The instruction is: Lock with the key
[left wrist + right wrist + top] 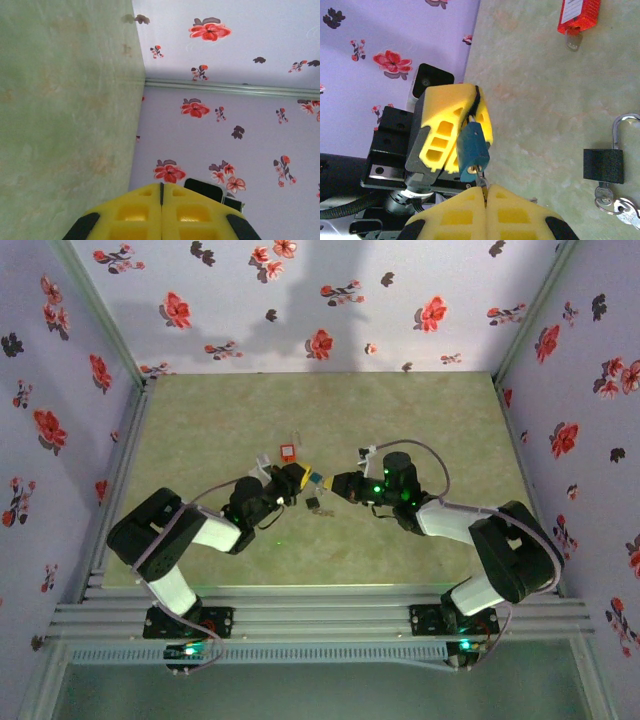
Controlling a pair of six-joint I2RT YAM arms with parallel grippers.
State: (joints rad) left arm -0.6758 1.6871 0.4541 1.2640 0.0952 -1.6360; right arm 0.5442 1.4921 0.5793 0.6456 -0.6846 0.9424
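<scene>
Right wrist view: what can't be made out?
- Key: head hidden between the shut right end effector fingers; only a sliver of blade shows at the blue padlock.
- Red padlock: cut off by the top edge.
- Spare keys by the black padlock: partly cut by the right edge.

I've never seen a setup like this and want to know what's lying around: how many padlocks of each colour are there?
Red padlock: 1
Blue padlock: 1
Black padlock: 1
Total: 3
</scene>
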